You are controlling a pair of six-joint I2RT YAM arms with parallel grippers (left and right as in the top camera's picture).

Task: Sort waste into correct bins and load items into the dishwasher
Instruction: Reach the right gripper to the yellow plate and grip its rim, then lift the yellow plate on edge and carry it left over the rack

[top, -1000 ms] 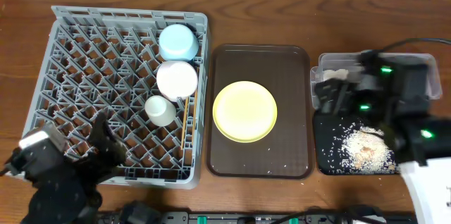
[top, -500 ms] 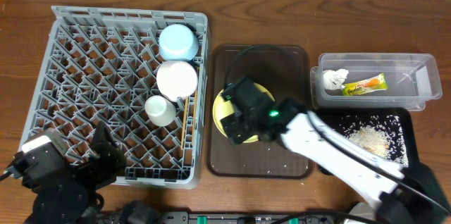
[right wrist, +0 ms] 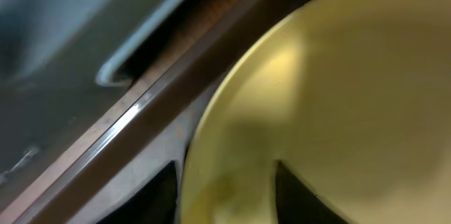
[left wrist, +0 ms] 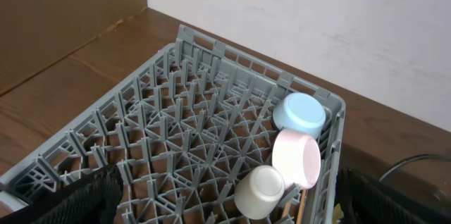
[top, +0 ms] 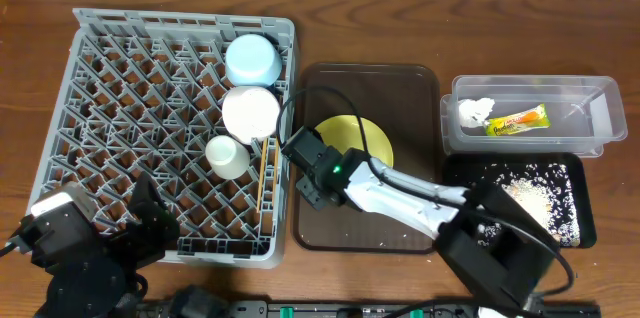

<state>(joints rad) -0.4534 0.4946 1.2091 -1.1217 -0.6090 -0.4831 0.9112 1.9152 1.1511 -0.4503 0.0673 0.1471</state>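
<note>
**Right gripper at plate rim**

Right gripper (right wrist: 225, 197): fingertips straddle the near rim of the yellow-green plate (top: 362, 138). The plate lies flat on the brown tray (top: 400, 93). Cannot tell whether it is pinched. Left gripper (left wrist: 232, 203): jaws spread wide, with the grey dish rack (left wrist: 176, 111) ahead and below.

Brown wood table (top: 500, 18), grain running L-R. Four things directly on it, in a row. Grey dish rack (top: 180, 19) at L, biggest. Brown tray (top: 400, 88) in mid, just beside rack. At R, clear tub (top: 530, 80) toward back, black tray (top: 585, 198) in front of it, edges v. close, maybe touching.
</note>
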